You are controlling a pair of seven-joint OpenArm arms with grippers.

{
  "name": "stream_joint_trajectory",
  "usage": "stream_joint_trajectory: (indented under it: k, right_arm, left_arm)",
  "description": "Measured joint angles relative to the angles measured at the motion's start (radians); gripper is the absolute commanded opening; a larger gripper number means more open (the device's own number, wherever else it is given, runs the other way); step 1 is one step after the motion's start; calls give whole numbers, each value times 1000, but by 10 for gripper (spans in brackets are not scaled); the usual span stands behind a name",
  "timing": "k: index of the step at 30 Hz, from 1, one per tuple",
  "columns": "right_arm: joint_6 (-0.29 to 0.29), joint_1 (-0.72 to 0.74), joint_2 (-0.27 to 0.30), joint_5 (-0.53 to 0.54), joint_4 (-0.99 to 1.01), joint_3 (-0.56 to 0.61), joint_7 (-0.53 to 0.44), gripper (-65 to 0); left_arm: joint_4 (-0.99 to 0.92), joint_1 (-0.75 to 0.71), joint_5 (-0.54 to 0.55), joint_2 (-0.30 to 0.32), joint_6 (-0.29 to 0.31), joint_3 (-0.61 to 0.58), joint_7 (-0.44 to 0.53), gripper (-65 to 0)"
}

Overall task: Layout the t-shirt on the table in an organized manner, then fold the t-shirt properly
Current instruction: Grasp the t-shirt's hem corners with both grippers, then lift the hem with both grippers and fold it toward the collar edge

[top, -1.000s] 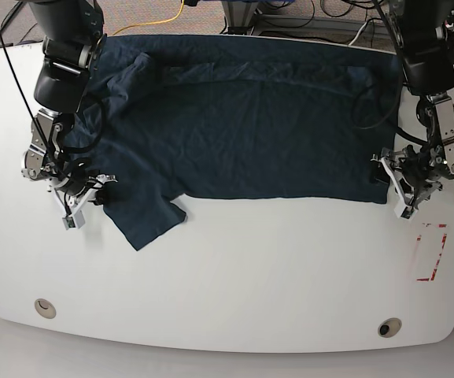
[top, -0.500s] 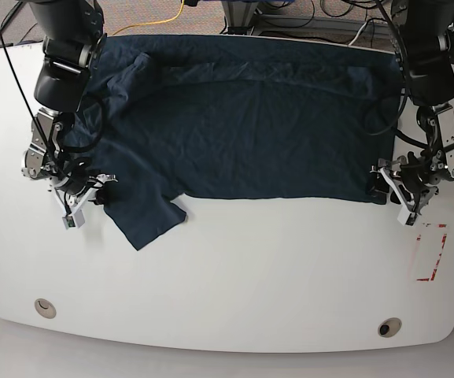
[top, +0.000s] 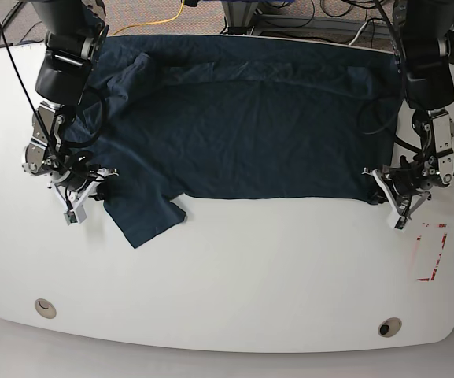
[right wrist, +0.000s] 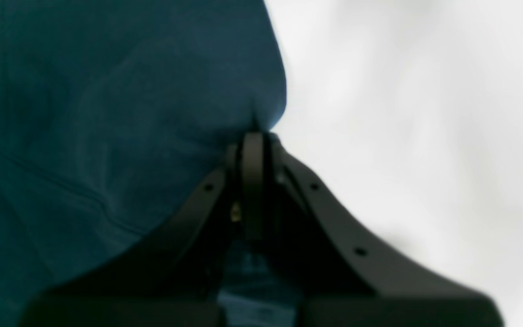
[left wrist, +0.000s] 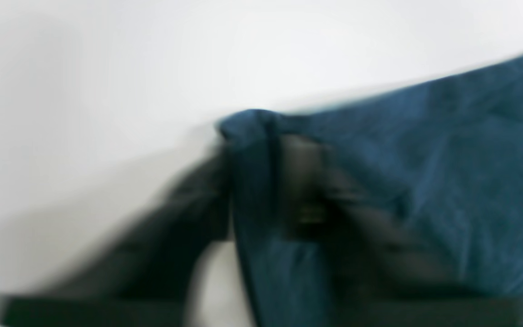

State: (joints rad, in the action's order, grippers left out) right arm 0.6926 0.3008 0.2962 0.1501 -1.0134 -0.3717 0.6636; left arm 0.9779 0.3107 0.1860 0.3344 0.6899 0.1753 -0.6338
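Observation:
The dark navy t-shirt (top: 234, 118) lies spread across the far half of the white table (top: 227, 276), one sleeve flopped toward the near left. My left gripper (top: 378, 187) sits at the shirt's near right hem corner. In the blurred left wrist view its fingers (left wrist: 307, 181) close on the t-shirt (left wrist: 425, 159) corner, with cloth pinched between them. My right gripper (top: 101, 185) is at the left sleeve. In the right wrist view the right gripper (right wrist: 253, 136) is shut, its tips nipping the t-shirt's (right wrist: 107, 113) edge.
A red tape rectangle (top: 431, 252) marks the table near the right edge, just beside my left gripper. Two round grommet holes (top: 45, 308) (top: 389, 327) sit near the front edge. Cables and a yellow cord (top: 164, 20) lie behind the table.
My left gripper shifted slightly at the hem corner and is closing from partly open. The right gripper stayed shut and shifted slightly back, dragging the sleeve a little.

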Motion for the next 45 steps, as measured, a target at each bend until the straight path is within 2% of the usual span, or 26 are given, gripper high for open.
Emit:
stream_joint_trajectory:
  k: [13,22,27,31,35,40,45]
  right_arm:
    - [0,0,1,0,-6,0,2,-650]
    - [0,-17,1,-24,-160,-2,171,-650]
    - [0,-14,3,-18,-240,-4,214,-650]
    - [8,-34,-2,-15,-317,-25,241,-650]
    - [7,-55,1,-19,-385,-55,315,-650]
    - [7,-80,3,-15,-470,-54,352,-650]
    - [8,-130,3,-15,-570,-54,388,-650]
  left_arm:
    - [82,-45,-3,-41,5,0,-8,-650]
    - [254,-123,-24,-40,6,0,-54,-650]
    - [319,-138,-20,-43,7,5,-53,-650]
    - [364,-162,-8,-46,11,51,-45,-650]
    - [374,-177,-21,-46,6,101,-54,-650]
    - [390,-185,-21,-50,7,113,-59,-650]
    - [407,-201,-13,-51,8,114,-99,-650]
